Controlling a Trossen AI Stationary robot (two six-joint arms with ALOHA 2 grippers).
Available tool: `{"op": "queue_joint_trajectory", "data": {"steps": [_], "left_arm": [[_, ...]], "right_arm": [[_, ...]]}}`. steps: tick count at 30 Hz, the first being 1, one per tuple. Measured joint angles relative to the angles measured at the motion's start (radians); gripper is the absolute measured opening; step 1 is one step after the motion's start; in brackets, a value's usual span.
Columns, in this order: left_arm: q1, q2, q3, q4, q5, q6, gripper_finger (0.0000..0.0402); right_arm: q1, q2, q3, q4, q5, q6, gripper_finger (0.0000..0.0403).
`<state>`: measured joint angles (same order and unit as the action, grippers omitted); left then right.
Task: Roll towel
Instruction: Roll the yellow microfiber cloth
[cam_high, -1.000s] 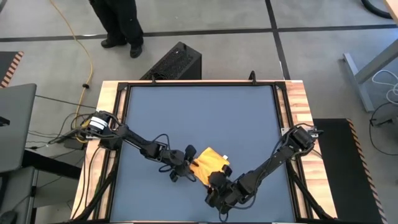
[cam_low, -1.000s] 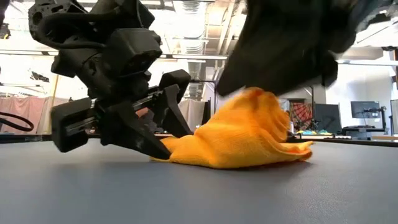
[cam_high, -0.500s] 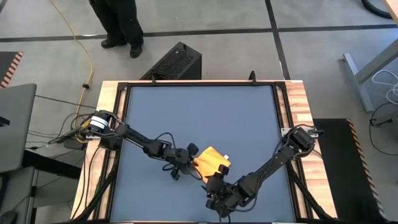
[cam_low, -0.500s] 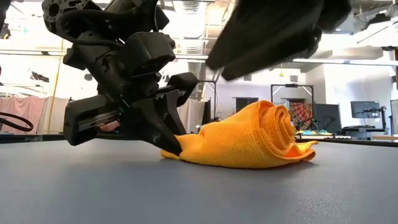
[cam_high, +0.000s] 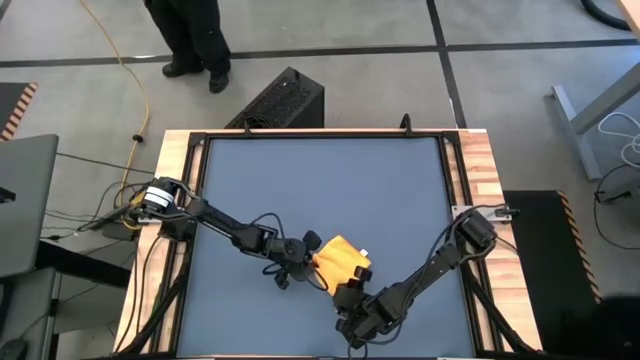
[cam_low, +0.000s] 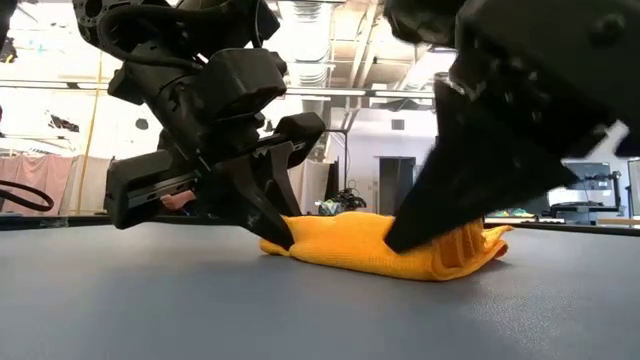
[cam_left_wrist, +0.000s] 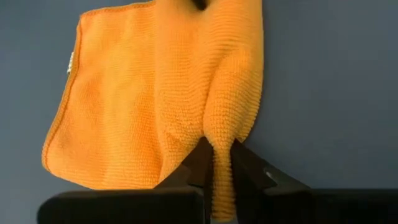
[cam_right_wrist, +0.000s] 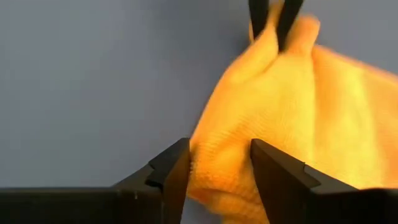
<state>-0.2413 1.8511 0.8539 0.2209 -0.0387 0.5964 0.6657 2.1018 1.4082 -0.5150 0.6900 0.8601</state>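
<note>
The yellow towel (cam_high: 341, 261) lies bunched on the grey table top (cam_high: 320, 180), near the front edge; its white tag (cam_left_wrist: 69, 61) sits on one edge. My left gripper (cam_high: 307, 258) is at the towel's left end, low over the table, and is shut on the cloth (cam_left_wrist: 217, 163). My right gripper (cam_high: 350, 291) comes in from the near side and stands open astride the towel's thick near end (cam_right_wrist: 221, 163). In the low view it reaches down in front of the towel (cam_low: 340, 243) and hides its right part. My left gripper pinches a raised fold at the towel's left end (cam_left_wrist: 219, 134) between its two fingers, coming in low from the table's left. The fold runs on along the fingers' line; the rest of the towel lies slack on the table. My right gripper's fingers (cam_right_wrist: 174, 171) slant down from the near side, one on each side of the towel's bunched near end (cam_right_wrist: 217, 146). The cloth fills the gap between them and lies on the table.
A person's legs (cam_high: 190, 40) stand on the floor beyond the far edge, next to a black box (cam_high: 283, 98) and a yellow cable (cam_high: 140, 90). Wooden rails (cam_high: 478, 160) frame the table. The far half of the top is bare.
My left gripper has shut on the towel's left end and stayed low. My right gripper came down at the towel's near end. The towel's rolled hump now lies lower and flatter.
</note>
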Motion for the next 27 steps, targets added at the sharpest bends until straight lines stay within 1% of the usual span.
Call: {"op": "queue_joint_trajectory", "data": {"steps": [3,7,10,12,15,17,19,21,24,25,27], "left_arm": [[0.000,0.000,0.000,0.002,0.000,0.009,0.0054],[0.000,0.000,0.000,0.015,0.000,0.005,0.0097],[0.000,0.000,0.000,0.030,-0.026,-0.022,0.0125],[0.001,0.000,0.000,0.037,-0.030,-0.039,0.0137],[0.005,0.000,0.000,0.040,-0.019,-0.045,0.0142],[0.007,0.000,0.000,0.040,-0.015,-0.053,0.0136],[0.013,0.000,0.000,0.040,-0.003,-0.060,0.0122],[0.021,0.000,0.000,0.040,0.012,-0.068,0.0098],[0.036,0.000,0.000,0.039,0.041,-0.098,0.0045],[0.043,0.000,0.000,0.039,0.060,-0.112,0.0026],[0.059,0.000,0.000,0.038,0.114,-0.140,0.0012]], "right_arm": [[0.002,0.013,-0.002,-0.009,-0.013,0.019,0.0181],[0.004,0.022,-0.002,-0.012,-0.027,0.037,0.0172],[0.006,0.029,-0.001,-0.029,-0.026,0.058,0.0168],[0.006,0.035,0.000,-0.041,-0.025,0.086,0.0165],[0.007,0.039,0.001,-0.060,-0.029,0.123,0.0156],[0.006,0.039,0.001,-0.073,-0.037,0.140,0.0140],[0.006,0.040,0.000,-0.078,-0.037,0.143,0.0116],[0.006,0.040,0.000,-0.080,-0.038,0.158,0.0085],[0.008,0.039,0.000,-0.078,-0.047,0.213,0.0041],[0.011,0.039,-0.001,-0.073,-0.048,0.227,0.0030],[0.019,0.033,-0.003,-0.059,-0.046,0.250,0.0029]]}}
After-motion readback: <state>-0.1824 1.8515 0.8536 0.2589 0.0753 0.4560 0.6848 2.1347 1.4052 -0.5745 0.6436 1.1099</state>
